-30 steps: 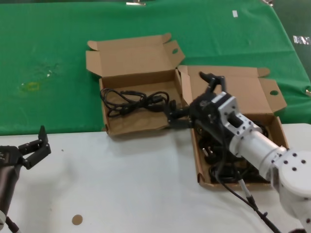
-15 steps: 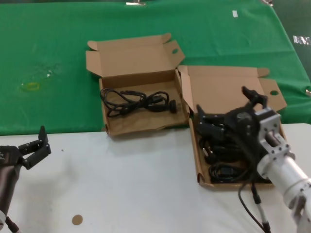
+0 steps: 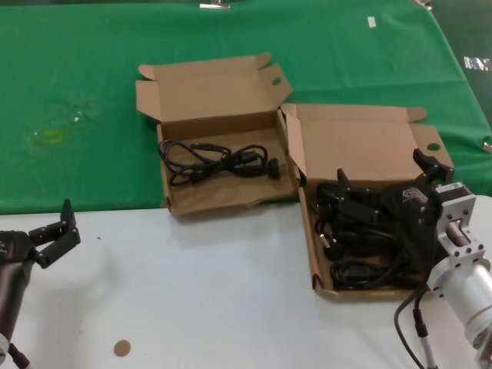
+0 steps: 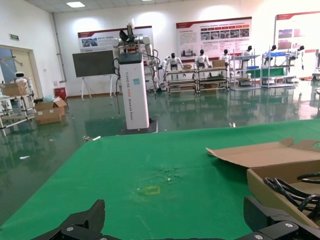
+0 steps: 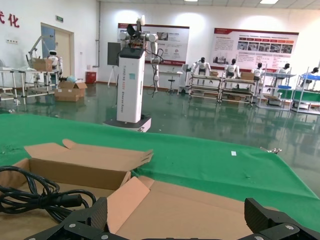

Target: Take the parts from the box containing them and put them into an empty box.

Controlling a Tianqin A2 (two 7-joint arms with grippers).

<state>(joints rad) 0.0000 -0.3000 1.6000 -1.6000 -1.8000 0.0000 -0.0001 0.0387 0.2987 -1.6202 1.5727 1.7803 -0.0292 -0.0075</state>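
While the table [image 3: 192, 292] carries both cartons across its white front and green cloth [image 3: 92, 92], we start with the larger of the two: the box containing them [image 3: 361, 146] sits on our right, lid hinged back, its tray crowded with a dark heap of parts [image 3: 357, 257]. Just beside it, to our left and touching at the near corner, stands the empty box [image 3: 207, 88], which in fact already holds one coiled black cable [image 3: 219, 161] lying loose on its floor.

Our right end effector [image 3: 384, 181] hangs low over the full tray with its fingers spread wide and nothing between them. Our left end effector [image 3: 54, 231] waits near the table's left edge, well apart from both cartons, fingers likewise parted and empty.

We judge the parts to be light power cords: limp, springy in their coils, rubbery enough not to slip, and in no way fragile. Their trouble is tangling, since loops in the heap overlap and one strand may drag its neighbours up. We would take hold where several turns of one cord lie bunched together, or at a moulded plug, which is stiff and gives the fingers something firm. A single stray loop looks like a poor grip, as it would simply uncoil.
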